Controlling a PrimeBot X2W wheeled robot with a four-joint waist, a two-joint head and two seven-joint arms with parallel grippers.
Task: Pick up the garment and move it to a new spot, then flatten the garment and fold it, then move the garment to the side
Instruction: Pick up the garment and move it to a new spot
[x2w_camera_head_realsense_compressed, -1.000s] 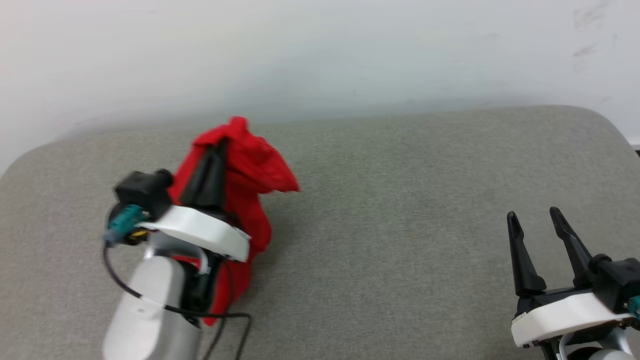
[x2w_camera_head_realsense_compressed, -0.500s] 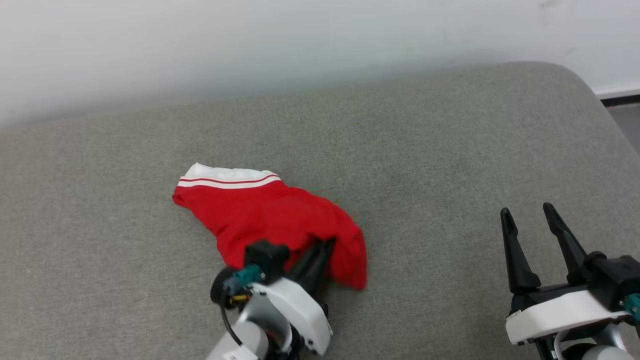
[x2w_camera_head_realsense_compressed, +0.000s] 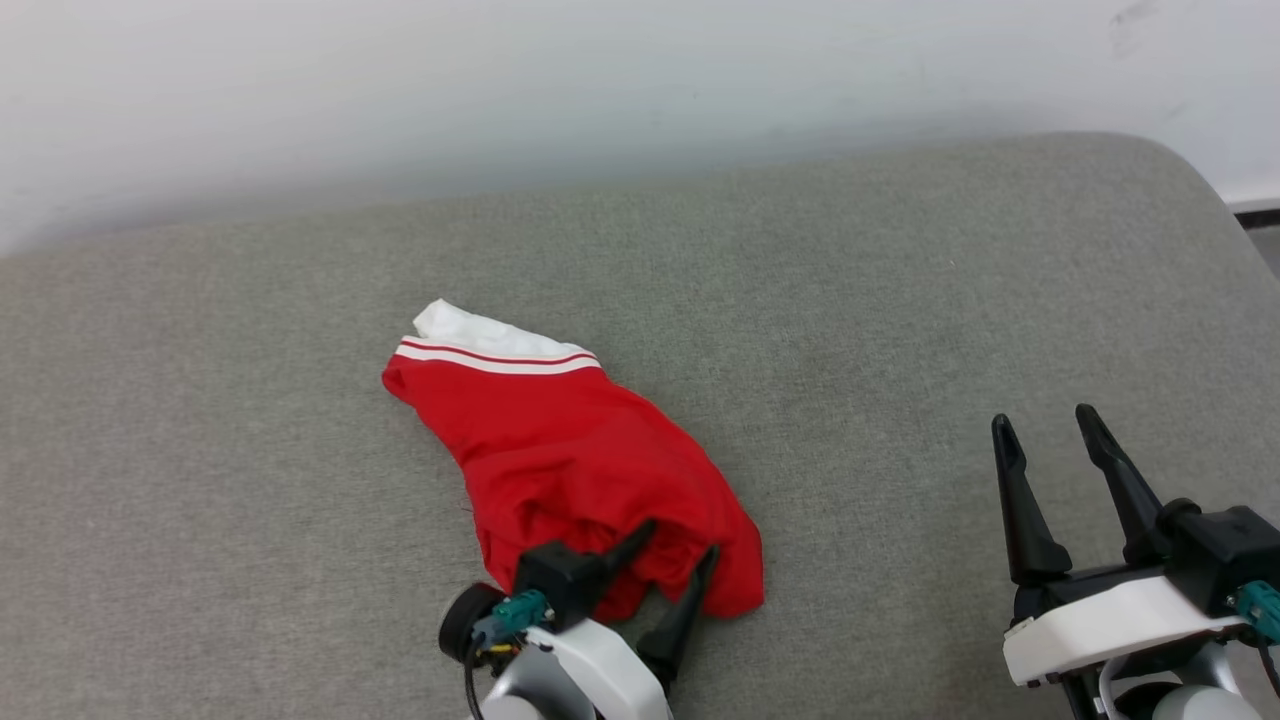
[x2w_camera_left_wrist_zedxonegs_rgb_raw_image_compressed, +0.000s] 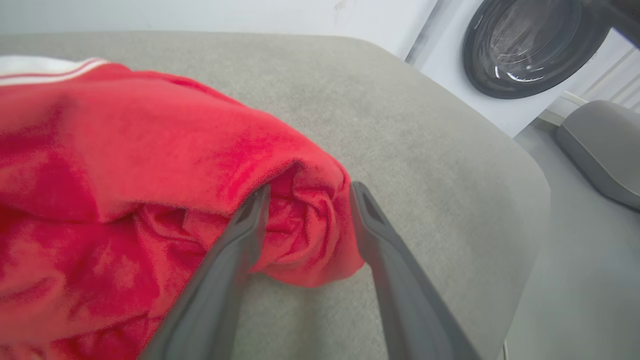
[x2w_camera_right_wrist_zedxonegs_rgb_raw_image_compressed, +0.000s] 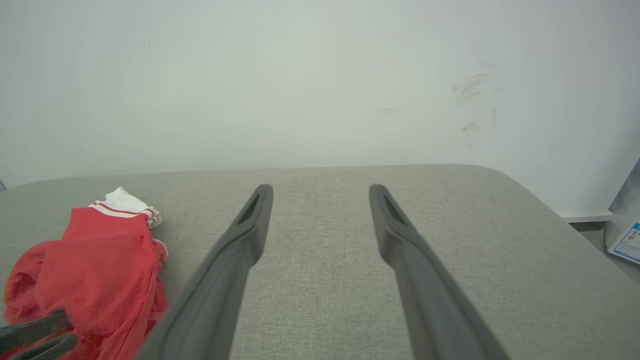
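Left fingers (x2w_camera_head_realsense_compressed: 695, 590) spread wide, loose cloth between them, at five o'clock of the shirt (x2w_camera_head_realsense_compressed: 560, 450); right fingers (x2w_camera_head_realsense_compressed: 1015, 490) open, empty, at three o'clock.

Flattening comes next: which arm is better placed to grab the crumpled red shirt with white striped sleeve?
Probably left. The left gripper stands open, fingers astride a near-edge fold of the red shirt; the right gripper is open over bare grey cushion.

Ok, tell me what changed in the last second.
The left gripper lowered the bunched garment onto the grey cushion, then opened and let go. It now straddles the garment's near fold. The right gripper stayed open and idle, apart from the cloth.
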